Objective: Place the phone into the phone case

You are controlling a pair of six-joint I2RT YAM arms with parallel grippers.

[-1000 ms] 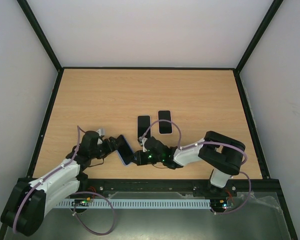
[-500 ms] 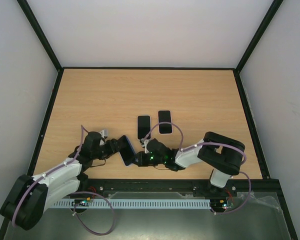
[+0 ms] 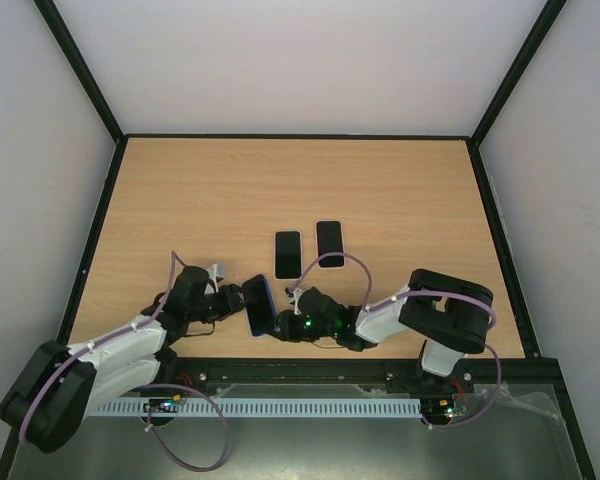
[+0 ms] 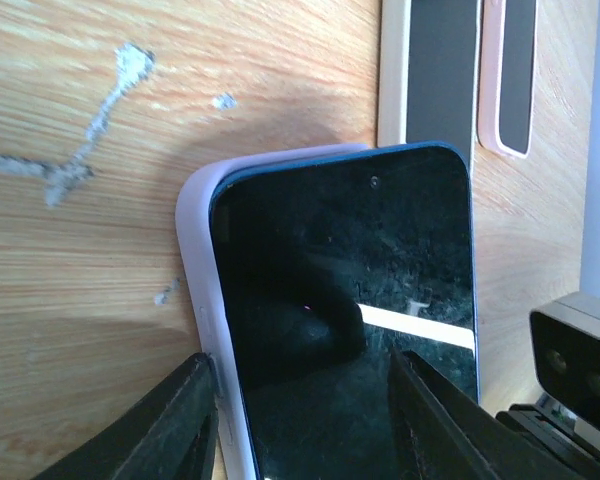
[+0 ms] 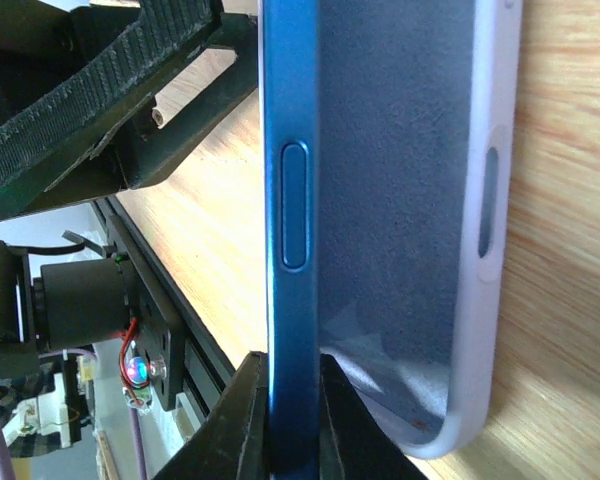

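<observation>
Scuffed wooden table enclosed by plain white walls.

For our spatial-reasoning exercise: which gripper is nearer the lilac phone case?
Left. The left gripper straddles the lilac phone case, one finger beside its wall; the right gripper pinches the blue phone's raised edge.

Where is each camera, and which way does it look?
Top external: above, behind the arms, looking down on the table; both arms show.
Left wrist: on the left arm, facing the blue phone screen-on; left gripper frames it.
Right wrist: on the right arm, looking along the phone's edge; right gripper pinches it.
Shared: both wrist views show the phone and lilac case.
</observation>
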